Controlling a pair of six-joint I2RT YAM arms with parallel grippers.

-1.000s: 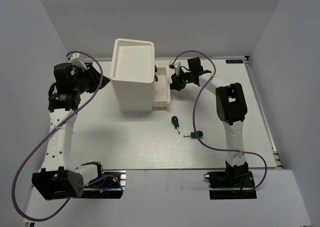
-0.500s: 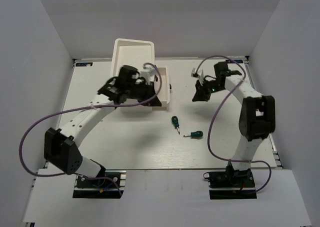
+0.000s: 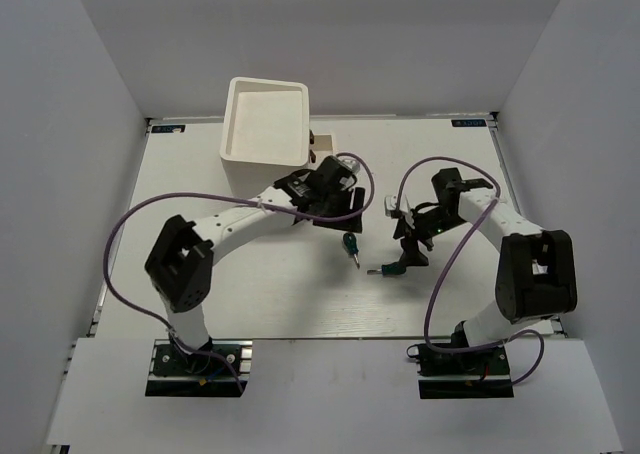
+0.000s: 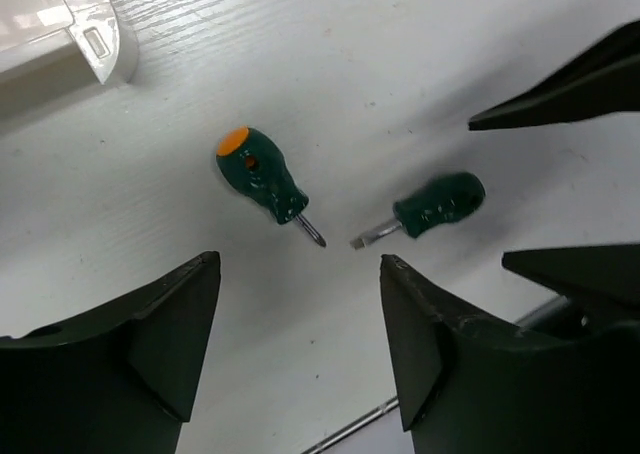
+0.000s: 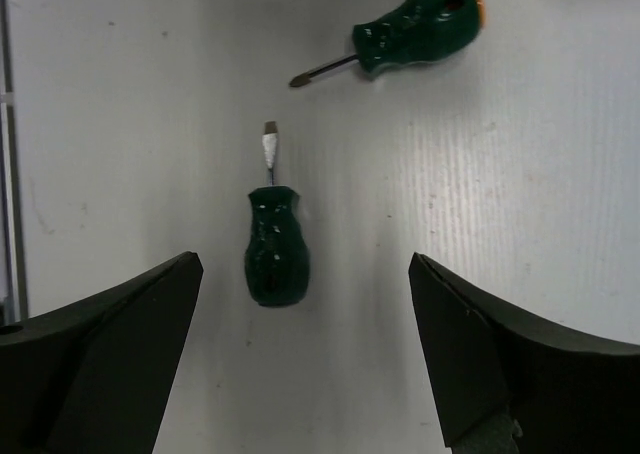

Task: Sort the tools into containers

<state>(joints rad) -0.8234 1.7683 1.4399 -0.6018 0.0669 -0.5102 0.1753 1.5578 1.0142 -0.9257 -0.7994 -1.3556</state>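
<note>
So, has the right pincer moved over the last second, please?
Yes. The right pincer moved from beside the white cabinet toward the near edge, over a green screwdriver.

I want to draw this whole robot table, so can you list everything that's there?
Orange-capped screwdriver: one, green handle, cross tip, lying on the table.
Flat-tipped screwdriver: one, green handle, lying beside the first, not touching it.
Cabinet: one, white, at the far side of the table.
Drawer: one, white, pulled out of the cabinet.
Table: one, white.
Left gripper: one, black, open above both screwdrivers.
Right gripper: one, black, open over the flat-tipped screwdriver.
</note>
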